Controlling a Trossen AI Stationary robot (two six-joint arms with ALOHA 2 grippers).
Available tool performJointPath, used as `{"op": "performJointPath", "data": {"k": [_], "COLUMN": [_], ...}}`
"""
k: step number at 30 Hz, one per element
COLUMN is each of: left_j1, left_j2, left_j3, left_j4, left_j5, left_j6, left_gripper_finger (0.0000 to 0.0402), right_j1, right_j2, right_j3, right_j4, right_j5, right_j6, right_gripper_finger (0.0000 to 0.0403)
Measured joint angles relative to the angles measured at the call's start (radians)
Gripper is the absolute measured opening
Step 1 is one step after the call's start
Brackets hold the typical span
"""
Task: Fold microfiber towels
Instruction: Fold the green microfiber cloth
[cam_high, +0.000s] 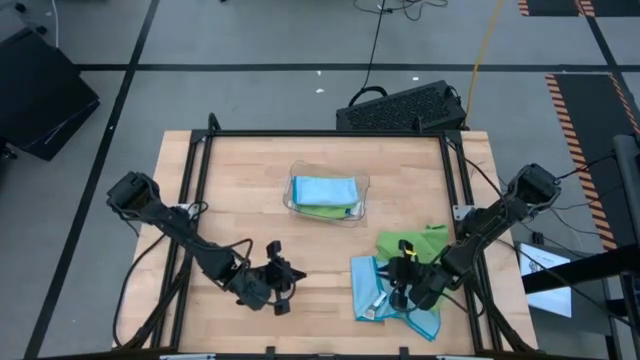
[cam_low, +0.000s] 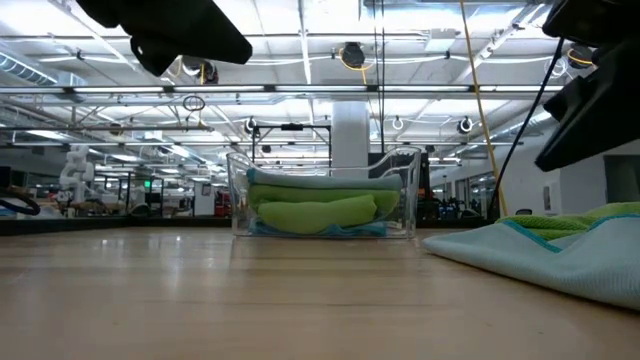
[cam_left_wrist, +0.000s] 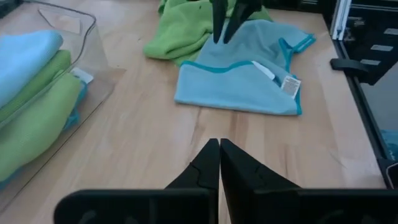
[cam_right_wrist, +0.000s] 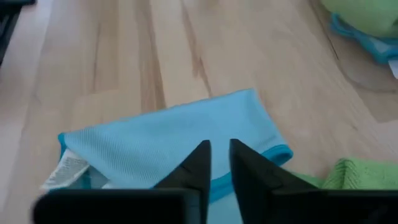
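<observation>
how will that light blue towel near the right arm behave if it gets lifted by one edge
The light blue towel lies rumpled with its edges curled, so it would probably drape limp rather than hold shape. It looks thin, so likely light. Pushed, it may bunch on the wooden table rather than slide.

Two dark jointed arms — black cables trailing, seemingly — tapered black fingers.

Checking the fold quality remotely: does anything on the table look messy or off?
Yes. The blue towel under the right gripper lies unevenly folded, tag sticking out, and a green towel sits crumpled beside it. The towels in the tray look neat.
</observation>
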Motion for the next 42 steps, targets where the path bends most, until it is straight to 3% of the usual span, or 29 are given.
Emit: {"op": "performJointPath", "data": {"k": [6, 11, 18, 26, 33, 42], "left_j1": [-0.007, -0.005, 0.005, 0.004, 0.003, 0.003], "left_j2": [0.000, 0.000, 0.000, 0.000, 0.000, 0.000], "left_j3": [0.000, 0.000, 0.000, -0.002, -0.002, -0.002], "left_j4": [0.008, 0.028, 0.045, 0.041, 0.041, 0.040], "left_j5": [-0.003, -0.004, -0.004, -0.003, -0.002, -0.001], "left_j6": [0.010, 0.037, 0.090, 0.092, 0.090, 0.072], "left_gripper_finger": [0.0017, 0.0017, 0.0017, 0.0017, 0.0017, 0.0017], "right_j1": [0.011, 0.052, 0.054, 0.072, 0.148, 0.187], "right_j2": [0.000, 0.000, 0.000, 0.000, 0.000, 0.000], "right_j3": [0.000, 0.000, 0.000, -0.001, -0.001, -0.001], "right_j4": [0.025, 0.021, -0.162, -0.486, -0.598, -0.646], "right_j5": [-0.014, -0.001, 0.070, -0.113, -0.142, -0.150], "right_j6": [0.182, 0.229, 0.414, 0.779, 0.988, 1.056], "right_gripper_finger": [0.0127, 0.0159, 0.0158, 0.0156, 0.0155, 0.0155]}}
